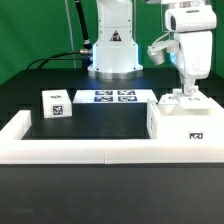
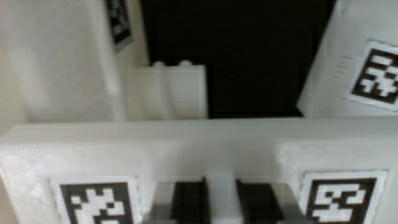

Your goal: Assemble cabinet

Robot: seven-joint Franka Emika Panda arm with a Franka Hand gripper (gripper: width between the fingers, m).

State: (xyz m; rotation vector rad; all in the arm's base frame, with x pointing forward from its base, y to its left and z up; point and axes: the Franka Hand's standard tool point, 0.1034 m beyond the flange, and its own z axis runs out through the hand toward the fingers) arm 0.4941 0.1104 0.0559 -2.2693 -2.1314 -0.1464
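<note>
The cabinet body, a white box with tags, stands at the exterior view's right, against the border rail. My gripper hangs straight down over its top, touching or nearly touching it. In the wrist view the cabinet fills the picture: white walls with tags and the black table top behind. My gripper has its two dark fingers close together, with a thin white strip of a cabinet panel between them. A small white tagged box part lies alone at the exterior view's left.
The marker board lies flat at the middle back, in front of the robot base. The long low white border rail runs along the front and up both sides. Black cables trail at the back left.
</note>
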